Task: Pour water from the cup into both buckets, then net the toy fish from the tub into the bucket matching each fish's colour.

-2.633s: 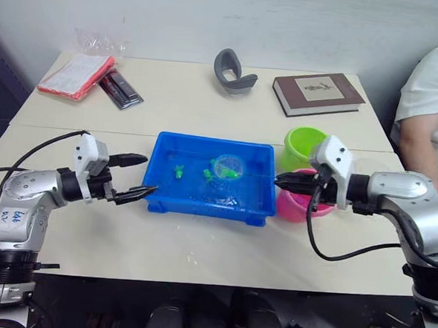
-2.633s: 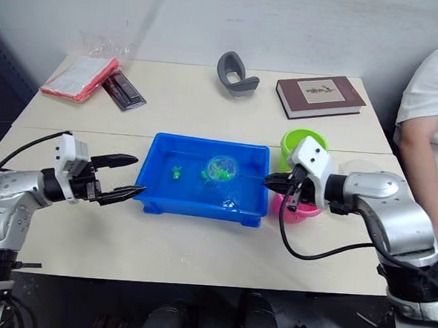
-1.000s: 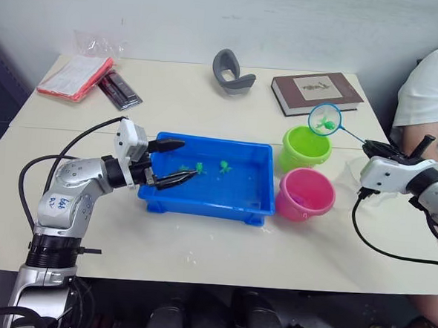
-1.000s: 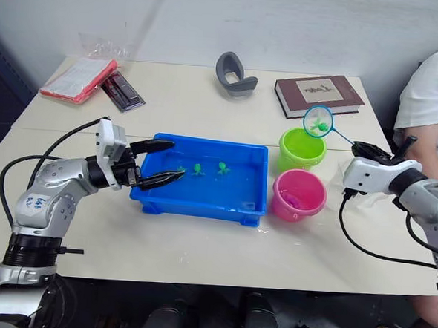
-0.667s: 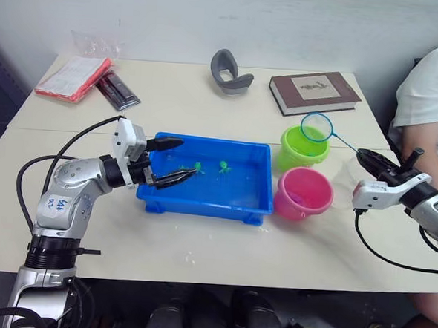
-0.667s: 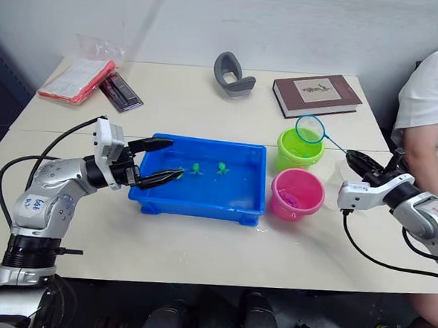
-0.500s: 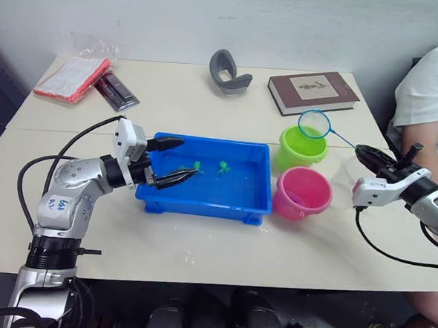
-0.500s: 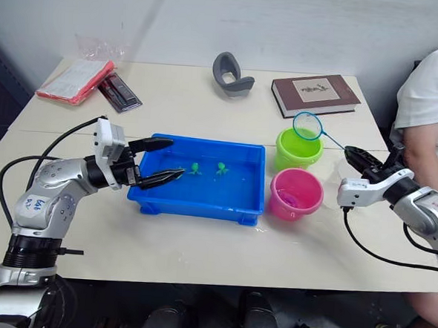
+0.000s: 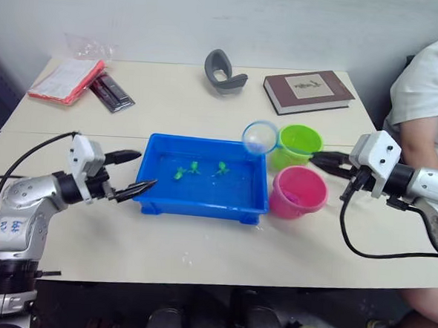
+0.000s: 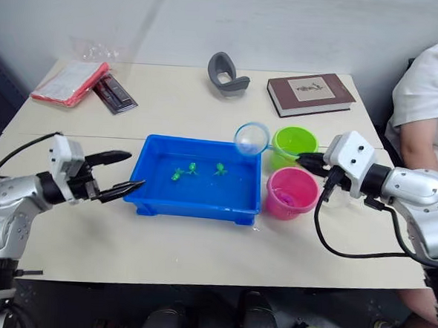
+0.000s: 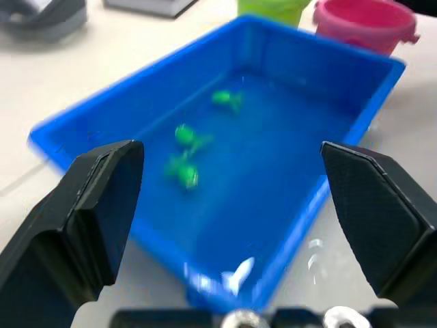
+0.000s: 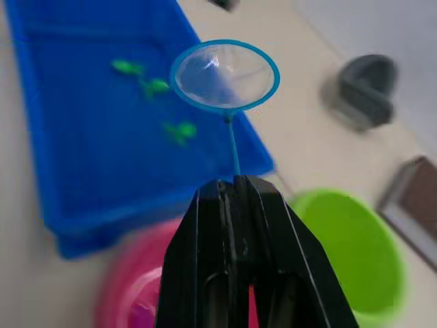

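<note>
Tabletop [image 9: 199, 244] carries the tub [image 9: 157, 197] at centre, long axis 9-to-3 across the head view. Green bucket [image 9: 298, 139] sits at the tub's 2 o'clock, pink bucket [image 9: 299, 193] at its 3 — both just beside its right end. Net [image 9: 260, 137] hoop hangs empty over the tub's far right corner, stick running toward 3 o'clock into the right end effector [image 9: 319, 160], whose fingers are clamped together on it. Three green fish [image 9: 193, 167] lie mid-tub, at about 8 o'clock from the hoop — the left arm is nearer, but the right looks set to dip that way. Left end effector [image 9: 133, 175] sits just off the tub's left end, fingers wide apart, holding nothing.
</note>
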Action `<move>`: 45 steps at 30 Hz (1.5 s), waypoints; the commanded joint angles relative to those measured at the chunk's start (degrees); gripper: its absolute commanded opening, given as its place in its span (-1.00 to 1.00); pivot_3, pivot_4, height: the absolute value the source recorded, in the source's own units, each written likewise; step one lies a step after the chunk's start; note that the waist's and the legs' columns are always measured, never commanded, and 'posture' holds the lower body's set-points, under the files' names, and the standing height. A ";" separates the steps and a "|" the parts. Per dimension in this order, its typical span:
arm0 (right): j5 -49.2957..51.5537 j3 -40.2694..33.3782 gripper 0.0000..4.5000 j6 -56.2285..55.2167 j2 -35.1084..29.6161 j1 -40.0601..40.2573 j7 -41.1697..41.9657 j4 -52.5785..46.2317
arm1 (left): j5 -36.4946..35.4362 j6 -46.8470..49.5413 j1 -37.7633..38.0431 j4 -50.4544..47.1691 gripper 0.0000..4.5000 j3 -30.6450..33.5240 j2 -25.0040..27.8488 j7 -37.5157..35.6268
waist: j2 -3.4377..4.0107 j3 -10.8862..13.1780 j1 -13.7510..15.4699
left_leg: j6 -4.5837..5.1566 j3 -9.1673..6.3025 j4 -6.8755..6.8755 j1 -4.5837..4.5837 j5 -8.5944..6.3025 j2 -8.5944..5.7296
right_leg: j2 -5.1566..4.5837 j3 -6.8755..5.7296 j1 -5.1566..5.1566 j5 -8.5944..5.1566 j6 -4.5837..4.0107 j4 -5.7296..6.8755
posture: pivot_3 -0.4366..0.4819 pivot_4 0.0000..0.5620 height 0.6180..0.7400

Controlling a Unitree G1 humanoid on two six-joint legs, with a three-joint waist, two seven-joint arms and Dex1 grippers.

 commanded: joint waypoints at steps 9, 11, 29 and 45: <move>8.28 10.04 -1.00 41.18 10.86 -11.14 -7.76 -1.13 | -0.54 0.43 -0.62 -1.29 0.98 1.93 1.62 0.23 | -0.01 -0.01 1.10 | -0.08 -0.02 -0.01 -0.12 -0.12 -0.03 | -0.10 -0.03 -0.15 -0.02 -0.07 0.05 | -0.05 -0.47 1.00; 6.51 10.52 -1.00 42.96 12.69 -13.07 -9.69 0.89 | -0.90 1.18 -1.51 -0.86 0.98 1.80 1.74 0.16 | -0.01 -0.02 0.98 | -0.06 -0.02 0.01 -0.26 -0.11 -0.04 | -0.05 -0.07 -0.20 0.00 -0.04 0.14 | -0.05 -0.47 1.00; -7.59 9.11 -1.00 43.22 27.22 -17.72 -21.74 8.53 | -0.32 2.02 -4.45 1.61 0.98 -2.18 1.57 -1.34 | -0.07 -0.05 0.86 | 0.00 0.06 0.04 -0.47 -0.09 -0.11 | 0.20 -0.61 -0.34 0.03 0.02 0.12 | -0.05 -0.47 1.00; -9.79 0.25 -1.00 21.70 20.71 -0.11 -13.59 -11.28 | -1.43 3.46 -4.07 0.42 0.98 -2.32 2.09 -2.38 | -0.06 -0.04 0.91 | -0.02 0.07 -0.02 -0.45 -0.09 -0.07 | 0.34 -0.61 -0.34 0.04 0.04 0.05 | -0.05 -0.47 1.00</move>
